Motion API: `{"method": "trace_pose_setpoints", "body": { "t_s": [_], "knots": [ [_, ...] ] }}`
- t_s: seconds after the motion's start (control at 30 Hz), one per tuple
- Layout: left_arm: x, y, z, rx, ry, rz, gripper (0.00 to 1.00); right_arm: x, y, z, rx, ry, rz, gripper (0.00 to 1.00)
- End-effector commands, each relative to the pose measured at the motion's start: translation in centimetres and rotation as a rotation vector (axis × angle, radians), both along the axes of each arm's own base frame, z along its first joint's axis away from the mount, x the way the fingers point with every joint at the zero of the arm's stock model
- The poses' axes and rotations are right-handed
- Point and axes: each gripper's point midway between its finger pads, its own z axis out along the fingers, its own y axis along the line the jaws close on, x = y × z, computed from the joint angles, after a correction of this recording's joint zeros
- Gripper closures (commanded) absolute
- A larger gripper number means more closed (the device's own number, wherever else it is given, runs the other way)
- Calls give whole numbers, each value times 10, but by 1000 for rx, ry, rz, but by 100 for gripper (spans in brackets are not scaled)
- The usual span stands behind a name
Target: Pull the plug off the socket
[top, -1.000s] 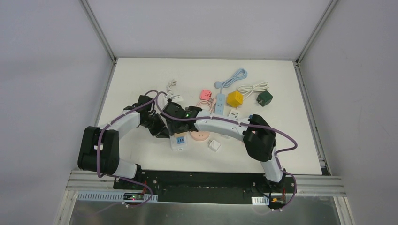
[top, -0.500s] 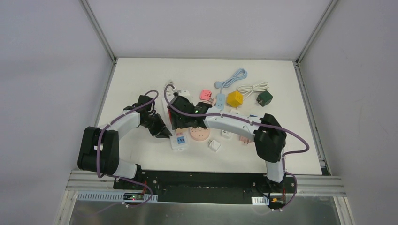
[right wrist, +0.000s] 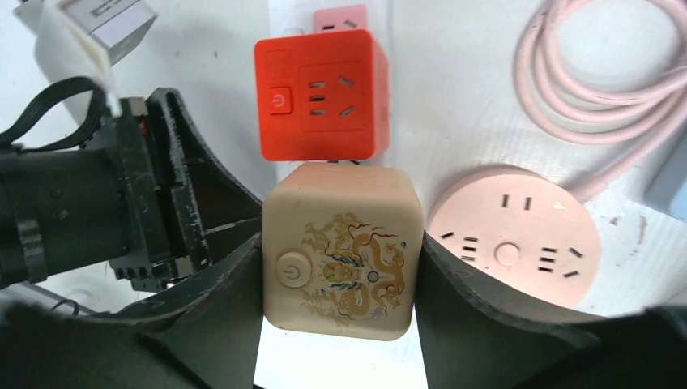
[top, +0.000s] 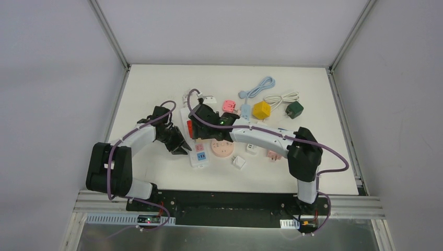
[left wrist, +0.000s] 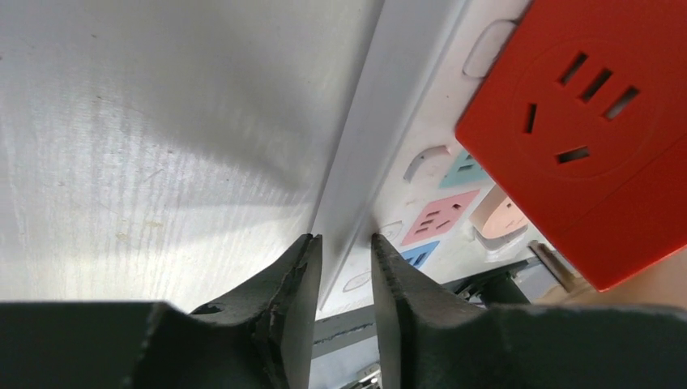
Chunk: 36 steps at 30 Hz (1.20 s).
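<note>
A white power strip point(top: 200, 157) with pink and blue sockets lies on the table. It also shows in the left wrist view point(left wrist: 381, 146). My left gripper point(left wrist: 346, 243) is partly open around its long edge, low on the table point(top: 180, 146). A red cube adapter point(right wrist: 320, 93) sits on the strip point(top: 190, 127). My right gripper point(right wrist: 340, 275) is shut on a beige cube plug point(right wrist: 340, 271) with a gold dragon print, just nearer than the red cube. In the top view the right gripper point(top: 203, 121) hides the beige cube.
A pink round socket point(right wrist: 514, 235) with a coiled pink cable point(right wrist: 599, 89) lies right of the beige cube. A yellow cube point(top: 261, 109), a green adapter point(top: 294, 109), a blue strip point(top: 245, 111) and small white adapters point(top: 239, 161) lie further right.
My right gripper has moved away from the near end of the strip toward the far side with the beige cube. The strip's pink and blue sockets are now uncovered. The left gripper has stayed put.
</note>
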Motion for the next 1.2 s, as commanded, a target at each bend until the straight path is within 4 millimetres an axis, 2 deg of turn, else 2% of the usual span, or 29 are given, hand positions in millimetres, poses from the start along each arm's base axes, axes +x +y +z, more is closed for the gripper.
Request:
{"method": "trace_pose_setpoints", "body": {
  "t_s": [0.0,0.17,0.33,0.4,0.6,0.7,0.87,0.97,1.07,1.17],
  "knots": [
    [9,-1,18,-14,-61,-3,65,20,-22,49,110,-66,-140,100],
    [16,5,47,24,-153,-28,54,40,-46,38,156,1,-261,100],
    [18,27,67,146,-247,-19,52,70,-65,32,232,35,-380,98],
    [17,36,72,191,-287,3,49,82,-63,29,289,48,-400,93],
    [11,47,89,217,-401,88,44,112,-29,24,395,73,-366,85],
    [6,55,96,246,-446,103,43,125,-14,19,424,100,-357,74],
    [-2,64,103,286,-468,115,43,132,-3,-6,419,154,-376,53],
    [-8,66,105,291,-475,119,43,136,-3,-17,407,150,-381,42],
    [-13,65,107,278,-482,123,41,142,-6,-28,387,157,-394,26],
    [-16,64,107,271,-487,123,41,146,-9,-29,372,146,-404,11]
  ]
}}
